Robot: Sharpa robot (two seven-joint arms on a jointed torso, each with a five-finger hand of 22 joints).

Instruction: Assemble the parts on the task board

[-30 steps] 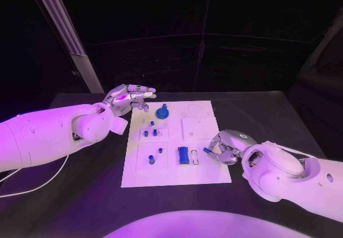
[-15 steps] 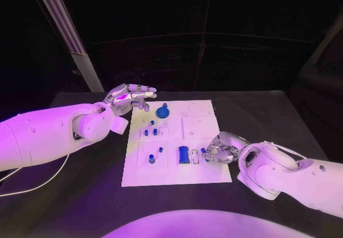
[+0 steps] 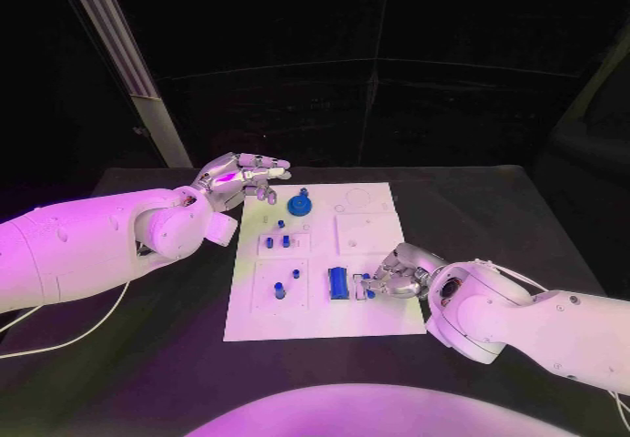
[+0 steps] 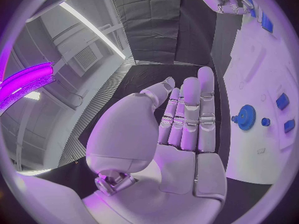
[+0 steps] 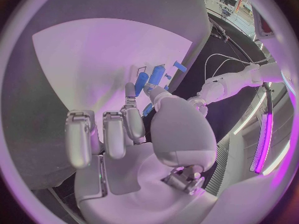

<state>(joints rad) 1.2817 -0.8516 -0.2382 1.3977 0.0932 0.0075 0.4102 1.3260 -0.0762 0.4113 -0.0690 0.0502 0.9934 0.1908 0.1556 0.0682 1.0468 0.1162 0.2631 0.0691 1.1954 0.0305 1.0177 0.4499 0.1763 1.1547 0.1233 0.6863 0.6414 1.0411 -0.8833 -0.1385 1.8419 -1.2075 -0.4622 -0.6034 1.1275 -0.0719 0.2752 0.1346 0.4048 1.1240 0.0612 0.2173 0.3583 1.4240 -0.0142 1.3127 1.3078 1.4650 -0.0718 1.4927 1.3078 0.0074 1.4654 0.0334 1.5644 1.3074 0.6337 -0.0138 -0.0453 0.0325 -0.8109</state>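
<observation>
Now right hand (image 3: 398, 273) low over task board (image 3: 374, 314), near its right edge, thumb and finger pinching a small blue part (image 5: 148, 88) | left hand (image 3: 240, 176) spread, empty, off board's far-left corner | left wrist view: blue gear (image 4: 246, 117) on board.

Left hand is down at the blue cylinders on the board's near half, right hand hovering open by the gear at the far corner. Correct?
Swapped. The head view shows the right hand at the blue cylinders on the task board, and the left hand hovering open by the blue gear.
</observation>
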